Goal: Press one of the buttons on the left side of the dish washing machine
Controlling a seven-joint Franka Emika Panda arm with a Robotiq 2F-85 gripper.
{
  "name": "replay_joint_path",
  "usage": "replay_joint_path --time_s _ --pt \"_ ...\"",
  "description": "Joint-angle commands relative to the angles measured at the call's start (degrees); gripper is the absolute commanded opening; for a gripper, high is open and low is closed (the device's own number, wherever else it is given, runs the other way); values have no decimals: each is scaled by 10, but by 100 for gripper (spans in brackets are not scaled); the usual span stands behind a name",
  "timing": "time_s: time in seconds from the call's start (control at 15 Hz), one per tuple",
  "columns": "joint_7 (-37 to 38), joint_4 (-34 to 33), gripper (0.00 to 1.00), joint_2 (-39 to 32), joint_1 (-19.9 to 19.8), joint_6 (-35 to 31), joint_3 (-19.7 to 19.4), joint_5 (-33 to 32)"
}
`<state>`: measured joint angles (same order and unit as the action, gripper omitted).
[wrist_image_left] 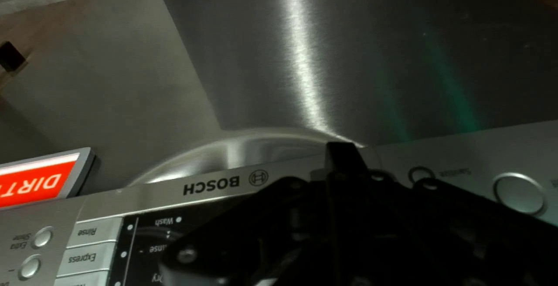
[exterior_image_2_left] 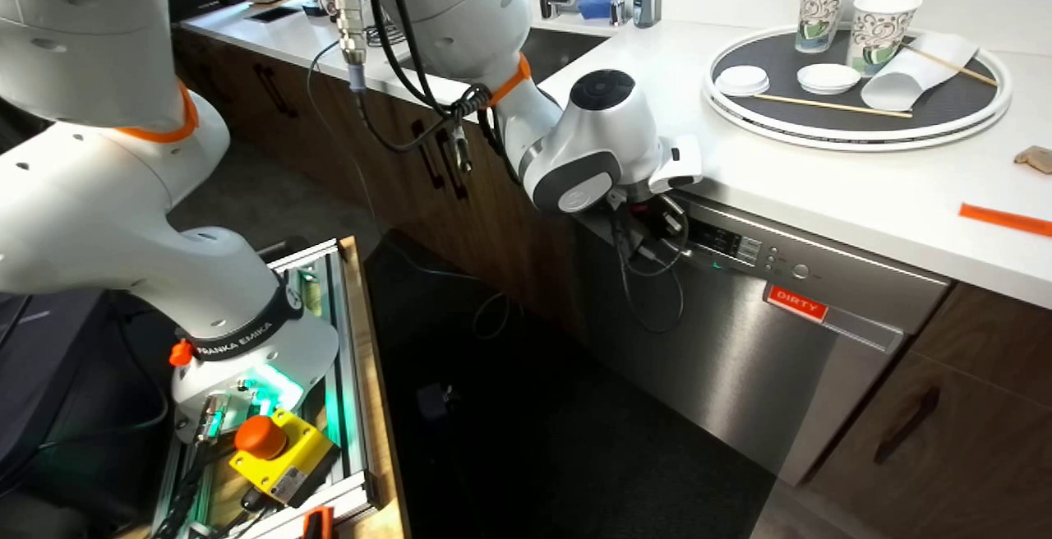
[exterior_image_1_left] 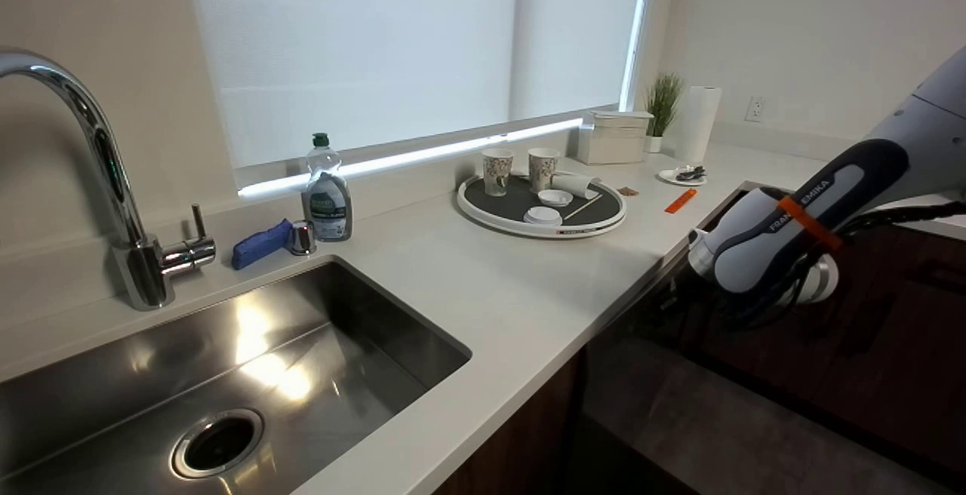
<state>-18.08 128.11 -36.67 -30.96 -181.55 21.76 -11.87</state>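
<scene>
Sitting beneath the white bench (exterior_image_2_left: 822, 181), the Bosch dishwasher (exterior_image_2_left: 740, 333) fills its gap between dark wooden cabinets (exterior_image_2_left: 986, 375), its control strip (exterior_image_2_left: 846, 268) running along the top of a brushed-steel door (exterior_image_2_left: 707, 366). It looks heavy and built in, so I'd expect it to stand firm against a push; nothing here wants lifting or gripping. The fingers (wrist_image_left: 343, 157) are together, making a narrow dark prod that reaches across the strip in the wrist view, and they seem to hold nothing. Whether their tip touches the metal I cannot tell.

That view shows the lettering upside down, so the machine's left buttons lie toward its right edge: a small round button (wrist_image_left: 421, 175), with a faint label that seems to read Sanitize, and a large round button (wrist_image_left: 520, 193) beyond it. The large one strikes me as the kinder target, its cap broad and smooth. I'd guess it is stiff, with short travel, wanting a firm straight poke at the middle rather than any hold. Smooth metal like this is probably slippery; a slanting push could skid off the rim. The dark display panel (wrist_image_left: 144, 233) looks the most easily scratched, best left alone.
</scene>
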Motion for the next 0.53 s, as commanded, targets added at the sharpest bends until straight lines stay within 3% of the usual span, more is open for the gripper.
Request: replay_joint_path --time_s 0.0,0.47 --pt "-50 -6 0 14 -7 65 5 -12" --pt "-148 7 0 54 12 147 -15 8"
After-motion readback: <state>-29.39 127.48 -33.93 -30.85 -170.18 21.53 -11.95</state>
